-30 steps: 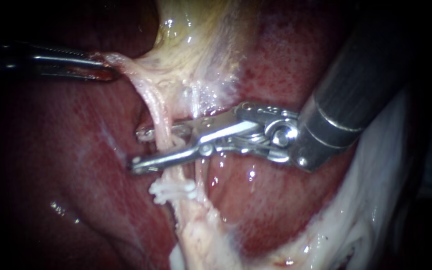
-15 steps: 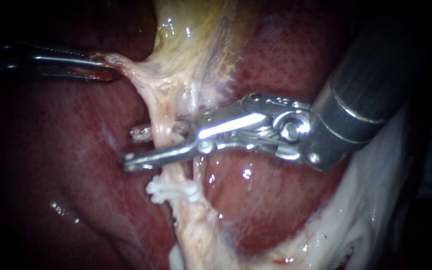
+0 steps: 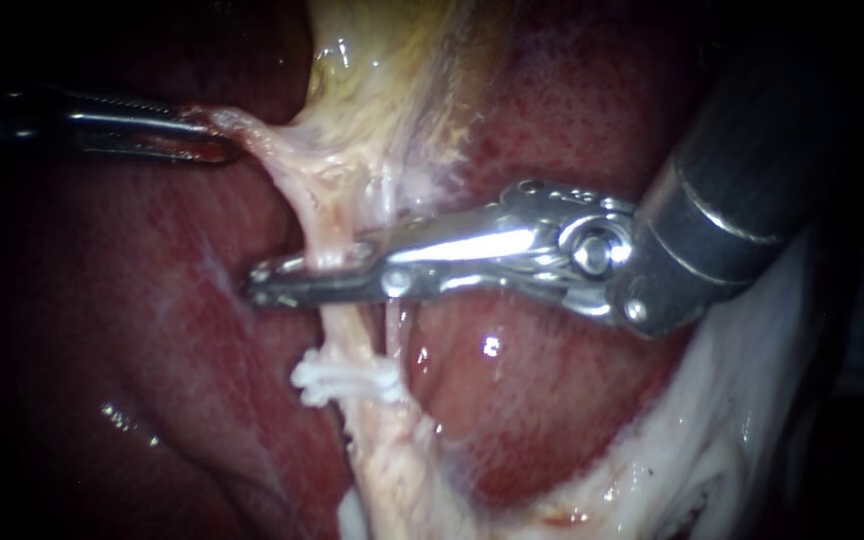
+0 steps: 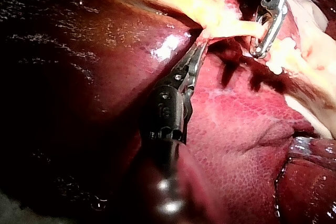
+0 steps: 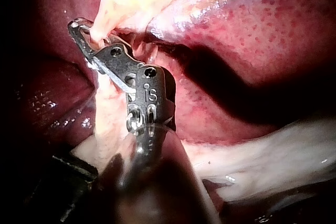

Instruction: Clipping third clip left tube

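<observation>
Operator: Since the previous second, my right instrument (image 3: 267, 285) has closed its jaws from a wide gap to near contact across the left tube (image 3: 324, 225), and its shaft has drawn back slightly.

Supervisor: Grip status?

Operator: Both jaws press the left tube from two sides, just above the white clips (image 3: 344, 378). My left instrument (image 3: 214, 140) is clamped on pale tissue (image 3: 272, 150), holding the tube taut over the liver (image 3: 532, 400).

Supervisor: Assessment?

Operator: Clip closure appears under way; whether the new clip has locked cannot be seen. Verify before opening.
</observation>
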`<action>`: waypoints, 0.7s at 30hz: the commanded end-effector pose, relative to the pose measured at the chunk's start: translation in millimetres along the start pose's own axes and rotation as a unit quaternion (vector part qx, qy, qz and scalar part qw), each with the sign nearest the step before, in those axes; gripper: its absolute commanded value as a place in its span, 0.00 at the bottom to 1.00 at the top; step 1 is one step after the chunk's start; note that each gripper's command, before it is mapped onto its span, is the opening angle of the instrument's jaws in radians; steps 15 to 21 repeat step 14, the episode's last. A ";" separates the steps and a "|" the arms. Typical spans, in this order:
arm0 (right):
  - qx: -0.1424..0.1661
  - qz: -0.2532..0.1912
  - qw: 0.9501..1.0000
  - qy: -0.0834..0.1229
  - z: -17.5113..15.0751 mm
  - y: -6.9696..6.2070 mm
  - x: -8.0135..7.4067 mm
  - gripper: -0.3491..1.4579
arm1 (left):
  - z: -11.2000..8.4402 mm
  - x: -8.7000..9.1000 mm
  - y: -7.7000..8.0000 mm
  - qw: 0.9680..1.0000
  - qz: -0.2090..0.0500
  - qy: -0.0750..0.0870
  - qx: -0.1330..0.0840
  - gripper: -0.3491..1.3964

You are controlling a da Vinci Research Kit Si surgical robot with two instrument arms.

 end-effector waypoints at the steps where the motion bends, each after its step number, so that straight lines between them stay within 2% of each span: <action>1: 0.003 0.005 1.000 -0.001 0.0 -0.1 0.0 0.00 | 0.0 0.0 0.0 1.000 0.000 0.000 0.000 0.00; 21: 0.007 0.011 1.000 -0.004 -0.1 0.3 -0.1 0.00 | 0.0 0.0 -0.1 1.000 0.000 0.000 0.000 0.00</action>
